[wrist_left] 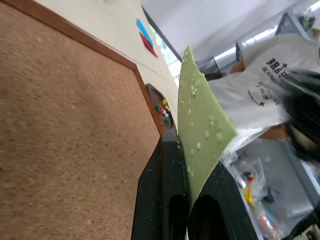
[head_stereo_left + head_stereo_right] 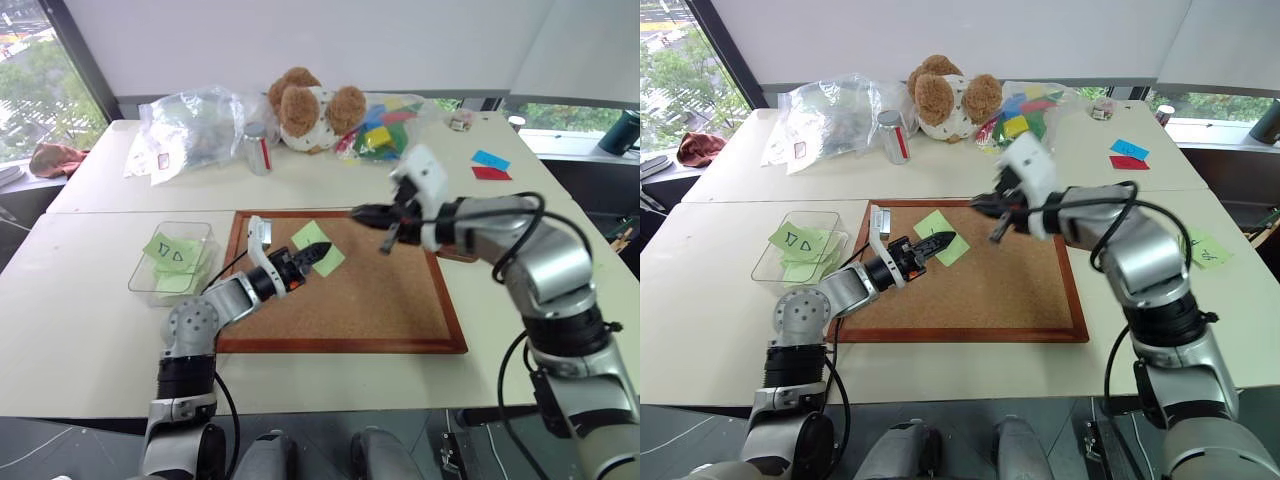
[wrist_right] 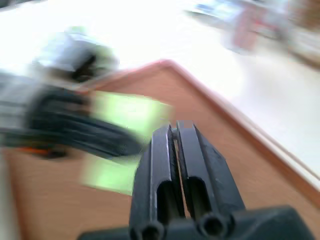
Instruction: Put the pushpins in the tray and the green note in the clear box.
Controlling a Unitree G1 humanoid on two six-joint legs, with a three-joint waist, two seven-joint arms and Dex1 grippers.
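Pinching the green note (image 1: pixel 202 125) between shut fingers, the left gripper (image 2: pixel 318 256) holds it just above the cork board (image 2: pixel 390 305), so the note step is in hand. Next comes a carry leftward to the clear box (image 2: pixel 150 275), which already holds triangle-marked notes (image 2: pixel 172 250). Beside it, the right gripper (image 2: pixel 362 213) hovers shut and seemingly holding a pushpin, while the tray (image 1: pixel 159 102) with pushpins (image 1: pixel 164 109) sits past the board's right edge.

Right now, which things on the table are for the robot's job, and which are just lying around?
For the job:
- green note, pinched in the left gripper
- clear box, holding triangle notes
- tray with pushpins in it
- right gripper, shut

Just lying around:
- teddy bear
- plastic bag
- can
- blue note
- red note
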